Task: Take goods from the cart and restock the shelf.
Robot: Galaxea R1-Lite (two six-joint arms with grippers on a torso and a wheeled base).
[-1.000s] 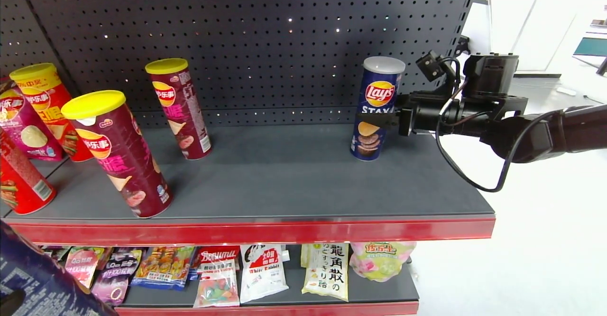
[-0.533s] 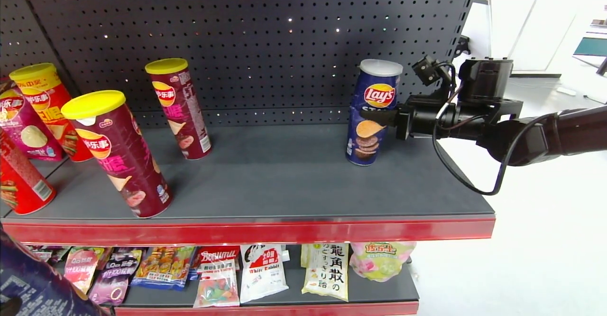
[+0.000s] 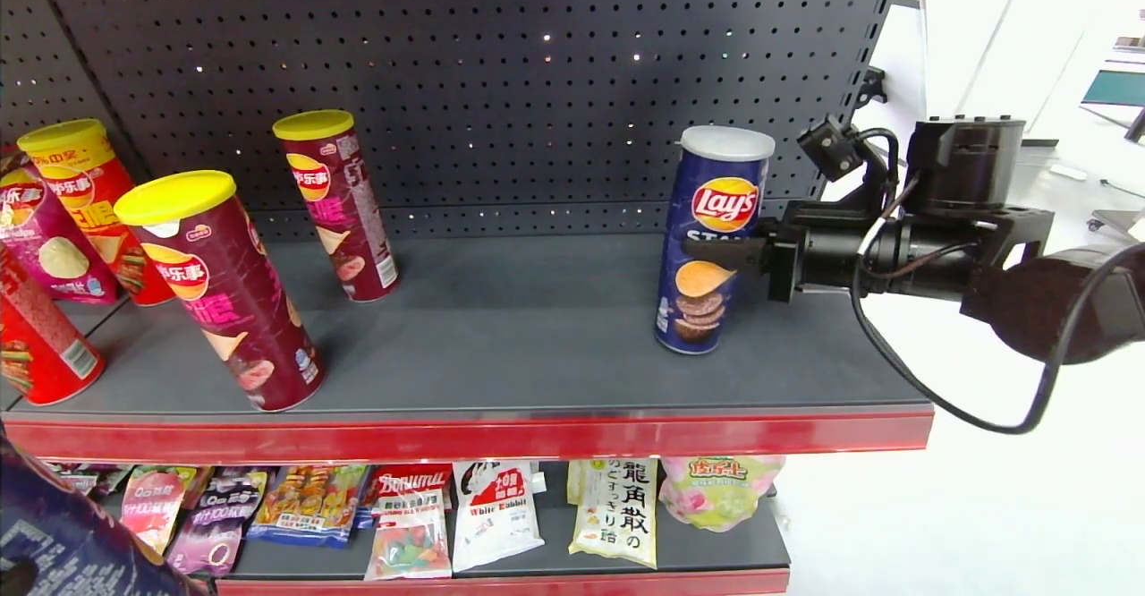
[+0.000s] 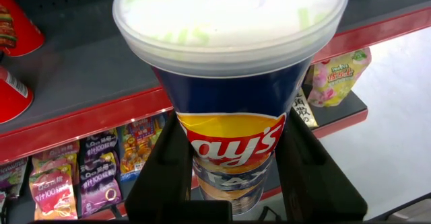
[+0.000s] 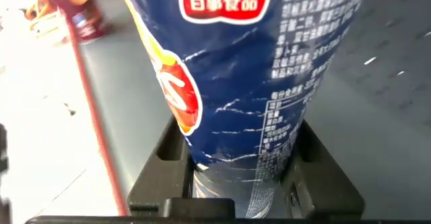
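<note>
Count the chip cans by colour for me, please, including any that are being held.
Blue cans: 2, one in the right claw, one in the left claw
Maroon cans: 2
Red cans: 2
Pink can: 1
Total: 7

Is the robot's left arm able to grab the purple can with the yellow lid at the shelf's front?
Probably not right now: the left tool is shut on a blue can. The purple can itself stands free at the shelf edge.
</note>
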